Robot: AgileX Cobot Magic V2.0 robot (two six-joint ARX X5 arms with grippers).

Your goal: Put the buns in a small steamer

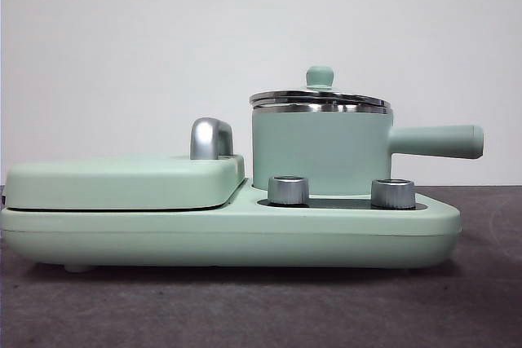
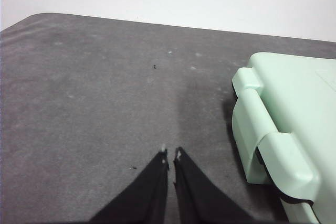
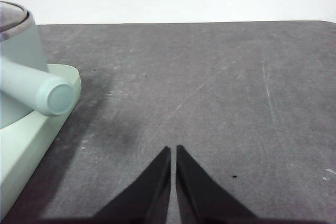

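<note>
Both black claws, left (image 2: 170, 156) and right (image 3: 173, 150), pinched together over matte grey table (image 3: 210, 87); lidded steel-rimmed small steamer (image 1: 322, 148).

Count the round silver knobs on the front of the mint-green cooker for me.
2. One silver metal knob sits below the lidded mint-green steamer pot, the other silver knob nearer the pot's straight handle. Any on the far side would be hidden.

Left hand (image 2: 170, 156) and right hand (image 3: 173, 150) (jaws closed), empty.
</note>
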